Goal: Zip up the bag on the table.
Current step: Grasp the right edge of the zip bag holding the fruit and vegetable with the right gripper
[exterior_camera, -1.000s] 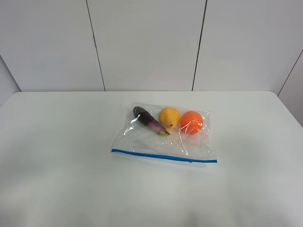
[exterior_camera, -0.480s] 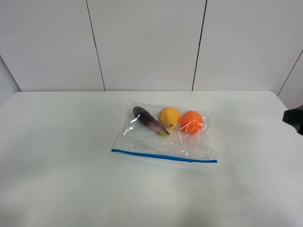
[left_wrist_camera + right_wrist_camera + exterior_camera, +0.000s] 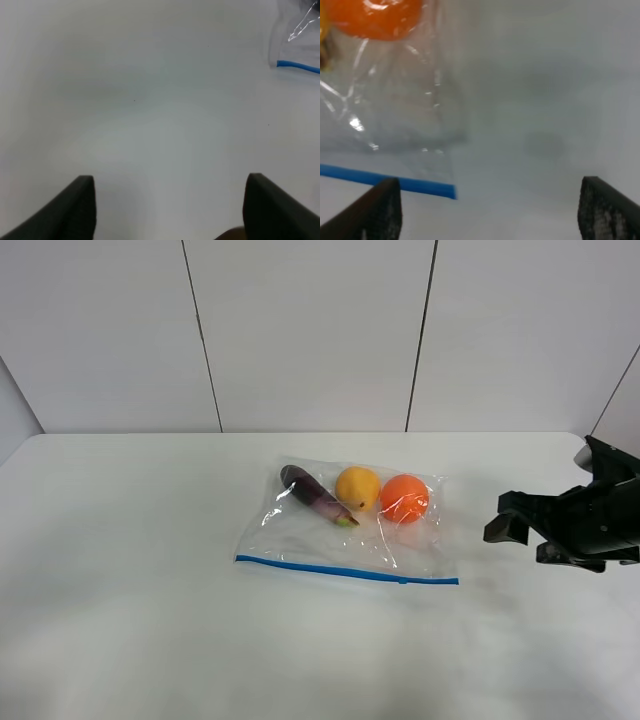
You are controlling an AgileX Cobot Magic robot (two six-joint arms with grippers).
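The bag (image 3: 345, 530) lies flat in the middle of the table (image 3: 120, 590), its blue zipper strip (image 3: 345, 570) along the near edge. Inside it are a purple eggplant (image 3: 315, 495), a yellow fruit (image 3: 357, 487) and an orange (image 3: 404, 498). My right gripper (image 3: 525, 538) hovers to the right of the bag, apart from it, open and holding nothing. The right wrist view shows that gripper (image 3: 490, 215) above the strip's right end (image 3: 420, 186), with the orange (image 3: 375, 17) beyond. My left gripper (image 3: 170, 210) is open over bare table, with the bag's corner (image 3: 300, 40) far off.
Grey wall panels (image 3: 310, 330) rise behind the table's far edge. White tabletop stretches to the left of the bag and in front of it. The left arm is outside the exterior high view.
My right arm has come in from the right edge and moved left toward the bag. The bag has not moved.
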